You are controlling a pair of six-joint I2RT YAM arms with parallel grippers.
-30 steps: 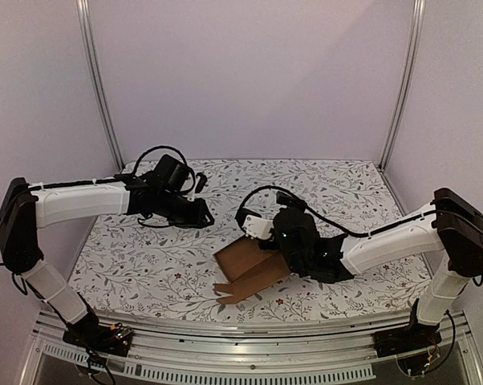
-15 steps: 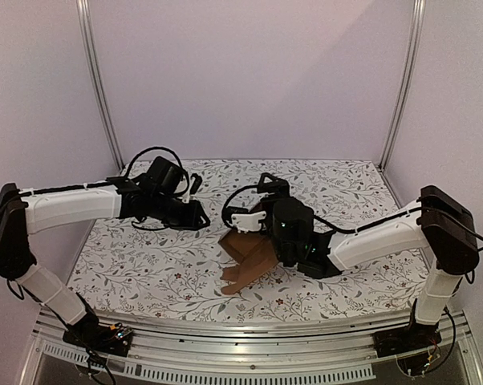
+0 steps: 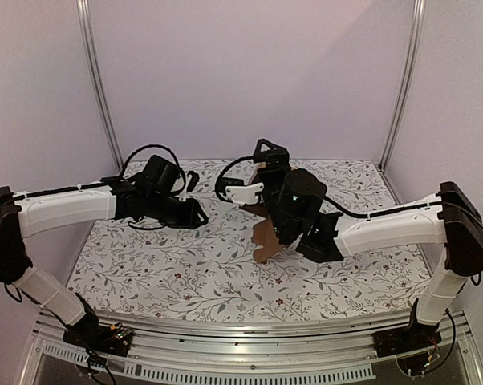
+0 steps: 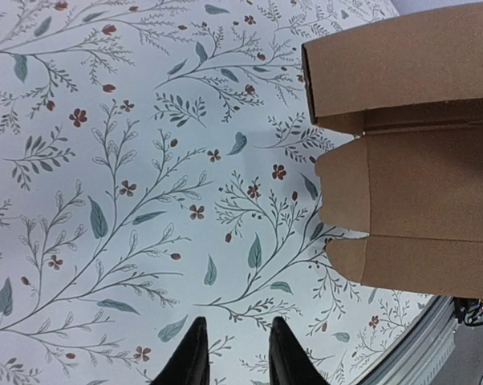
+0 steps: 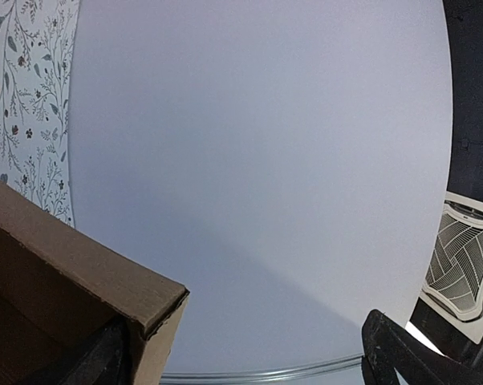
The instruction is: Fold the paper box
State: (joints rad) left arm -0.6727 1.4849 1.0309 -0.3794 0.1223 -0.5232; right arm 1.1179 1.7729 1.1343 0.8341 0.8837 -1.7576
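Paper box [image 3: 265, 233] up on end over worktop [image 3: 161, 265] centre, likely for squaring walls. Right fingers [image 5: 402, 353] wide, one against box wall. Left fingers [image 4: 195, 357] narrow, empty, at box's 9 o'clock.

The right gripper [image 5: 249, 357] has swung up and toward the back wall, tipping the paper box [image 3: 264, 239] from lying flat on the table [image 3: 145, 265] to standing almost on end, while the left arm [image 3: 65, 210] has stayed at about the same height
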